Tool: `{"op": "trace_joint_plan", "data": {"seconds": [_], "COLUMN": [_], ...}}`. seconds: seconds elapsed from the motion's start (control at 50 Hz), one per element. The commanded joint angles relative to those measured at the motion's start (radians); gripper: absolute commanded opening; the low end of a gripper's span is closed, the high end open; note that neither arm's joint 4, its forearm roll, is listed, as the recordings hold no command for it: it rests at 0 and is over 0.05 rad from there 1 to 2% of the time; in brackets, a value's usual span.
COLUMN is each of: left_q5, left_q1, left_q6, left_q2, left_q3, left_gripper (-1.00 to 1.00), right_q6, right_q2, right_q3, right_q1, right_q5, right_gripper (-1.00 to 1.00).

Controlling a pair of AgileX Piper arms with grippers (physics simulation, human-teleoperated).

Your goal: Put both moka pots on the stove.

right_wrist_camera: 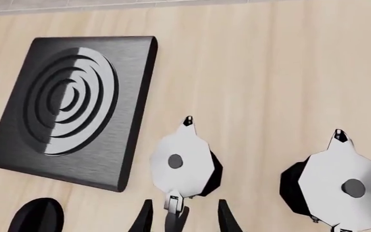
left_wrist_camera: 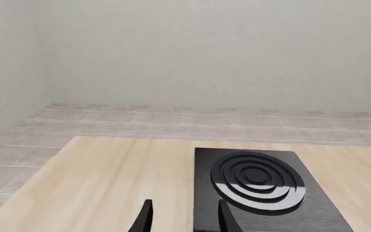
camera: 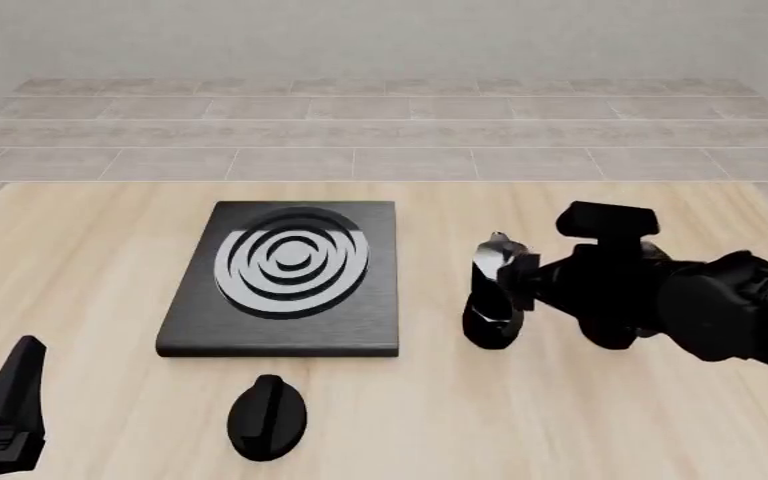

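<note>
Right gripper jaws spread apart; left gripper likewise.

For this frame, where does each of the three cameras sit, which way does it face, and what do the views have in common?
Front: fixed above and behind the arms, looking forward and down at the table, the stove, the oval knob and both moka pots; both arms show.
Left wrist: on the left arm, looking along the open left gripper across the stove to the wall.
Right wrist: on the right arm, looking down past the open right gripper onto both moka pots.
All three share the stove.
</note>
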Motion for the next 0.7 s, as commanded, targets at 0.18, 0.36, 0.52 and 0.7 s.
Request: {"op": "trace_joint_plan", "data": {"seconds": [0.18,0.36,0.52,0.7], "left_q5": [-0.002,0.005,-0.002,0.003], "left_q1": [0.001,0.001,0.0,0.001], "left_q6": [-0.003,-0.004,-0.003,-0.001], "left_q2": [0.0,0.0,0.0,0.0], "left_q3": [0.003,-0.003,0.004,0.0], "left_gripper": [1.0,1.0,1.0,1.0], "right_q6": [0.023,0.036,0.046,0.056], "right_q2": [0.052,0.064,0.077,0.099], "right_q3": [0.026,0.033,0.04,0.04], "right_q1": [0.017,0.031,0.042,0.051], "right_q5": [-0.056,-0.071,-0.089,-0.105], "right_gripper": [1.0,1.0,1.0,1.0]}}
